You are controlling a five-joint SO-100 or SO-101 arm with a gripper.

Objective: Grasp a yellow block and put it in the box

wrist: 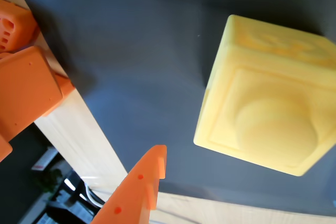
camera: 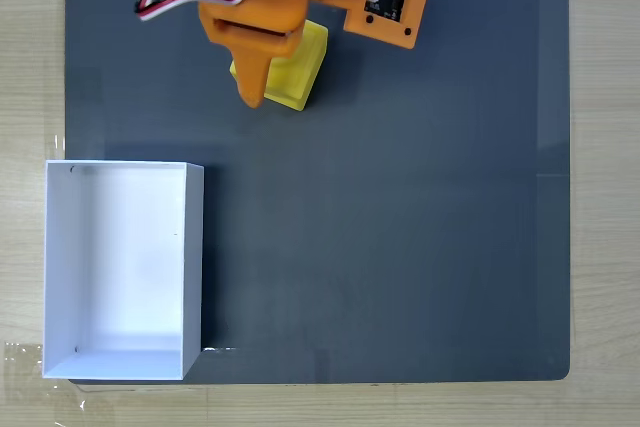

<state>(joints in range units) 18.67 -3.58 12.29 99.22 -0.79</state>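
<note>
My hand sits at the top of the fixed view, above the dark grey mat that covers most of the desk. One orange finger points down the picture, its tip just at the left edge of the yellow block. The block lies on the mat, partly hidden under my hand's orange body; whether the finger touches it, I cannot tell from this view.

In the wrist view the yellow block stands to the right, tilted in the frame, its round raised stud inside a square frame facing the camera. A pointed orange fingertip rises from the bottom edge, left of the block, with a strip of mat visible between them. The block is not between my fingers here, and my hand holds nothing. The jaws appear parted, the other orange part showing well away at the left edge.

The box sits at the lower left of the fixed view, white, open-topped, with nothing inside it. It straddles the mat's left edge, well apart from the block.
</note>
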